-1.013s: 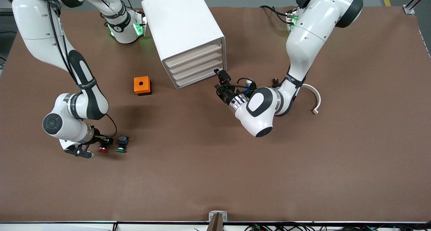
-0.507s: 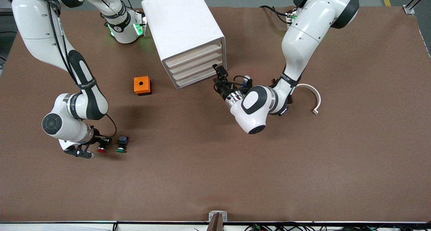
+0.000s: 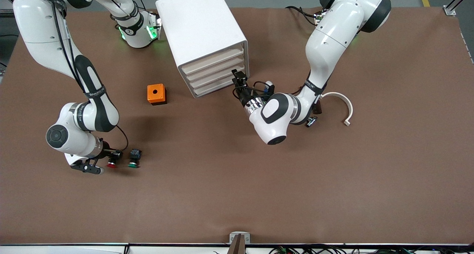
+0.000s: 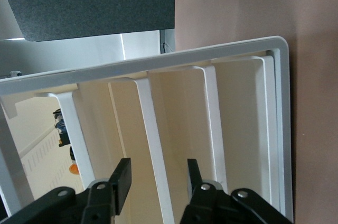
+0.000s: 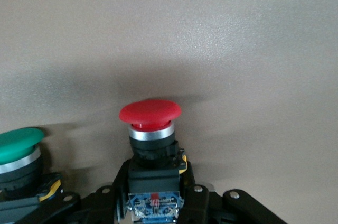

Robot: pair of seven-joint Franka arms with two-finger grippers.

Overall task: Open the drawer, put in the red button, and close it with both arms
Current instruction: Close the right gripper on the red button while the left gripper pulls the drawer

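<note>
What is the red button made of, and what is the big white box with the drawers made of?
The red button: its cap looks like smooth matte plastic with a soft sheen; the ring under it looks like shiny metal, since it glints silver; the body looks like black plastic. The right gripper is shut on it.

The drawer cabinet looks like smooth white plastic, moulded and evenly coloured, though painted metal is possible.

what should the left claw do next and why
Probably ease the left claw forward and shut it on the drawer front's edge: its open fingers already straddle that edge, every drawer is still closed, and the right claw already grips the red button.
</note>
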